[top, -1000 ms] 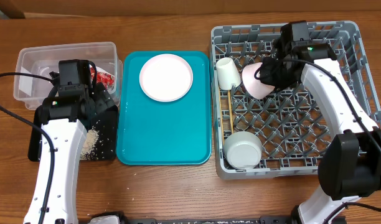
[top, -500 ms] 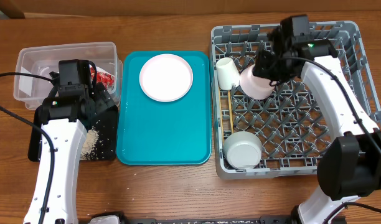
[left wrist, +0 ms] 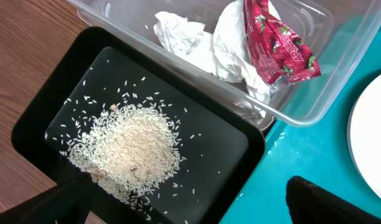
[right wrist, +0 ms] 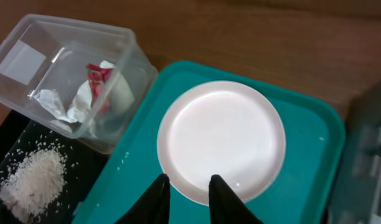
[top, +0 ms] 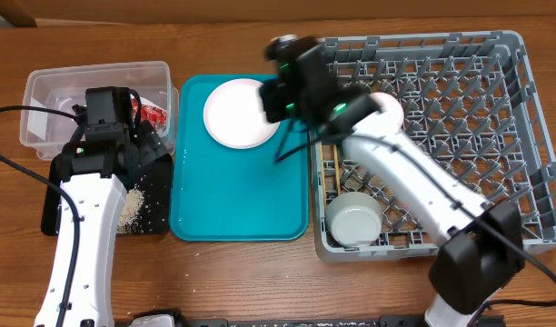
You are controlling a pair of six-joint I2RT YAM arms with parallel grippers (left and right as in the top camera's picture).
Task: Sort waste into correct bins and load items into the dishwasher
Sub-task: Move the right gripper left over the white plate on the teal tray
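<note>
The round pale pink plate [right wrist: 221,134] lies flat on the teal plastic serving tray [right wrist: 309,180], just ahead of the right arm's fingers [right wrist: 225,202], which are narrowly parted and empty above its near rim. The left arm's fingers [left wrist: 327,202], spread wide, hover farther off.

A teal serving tray [top: 242,200] holds a pale pink plate [top: 233,113]. Left of it, white rice grains [left wrist: 131,149] speckle a black tray [left wrist: 221,134]; a clear tub [top: 96,65] holds a white napkin [left wrist: 203,43] and red printed wrapper [left wrist: 274,43]. Right, a grey lattice rack [top: 460,118].
</note>
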